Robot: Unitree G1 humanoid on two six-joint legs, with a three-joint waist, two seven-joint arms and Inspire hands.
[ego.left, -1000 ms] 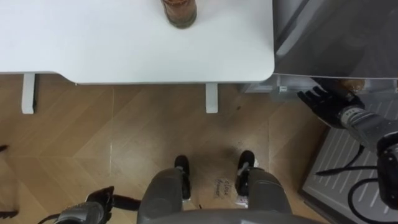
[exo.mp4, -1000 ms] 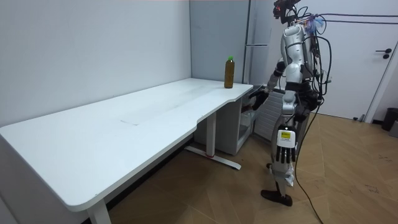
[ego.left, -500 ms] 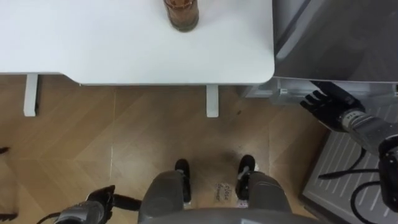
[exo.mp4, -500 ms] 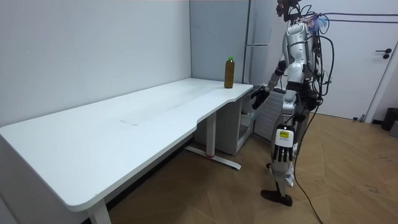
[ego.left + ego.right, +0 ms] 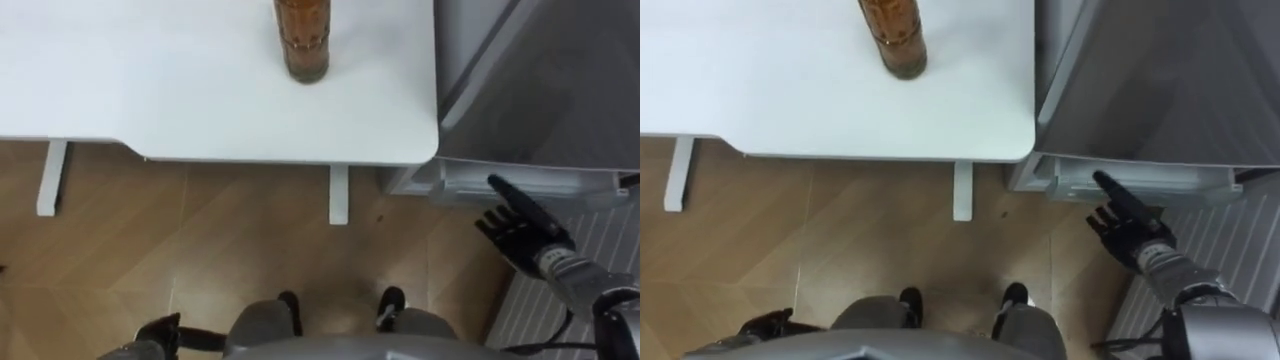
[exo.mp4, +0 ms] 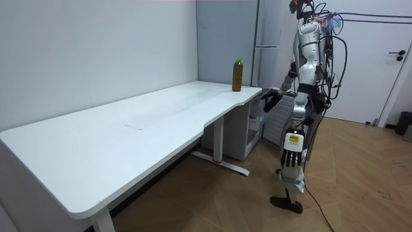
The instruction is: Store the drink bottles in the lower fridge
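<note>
Top of bottle (image 5: 305, 42) beyond edge

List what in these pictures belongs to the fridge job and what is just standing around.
Job:
- brown drink bottle, upright on the table
- grey fridge
- right hand, fingers straight, by the fridge's lower front

Standing around:
- white table
- white door, at the room view's right
</note>
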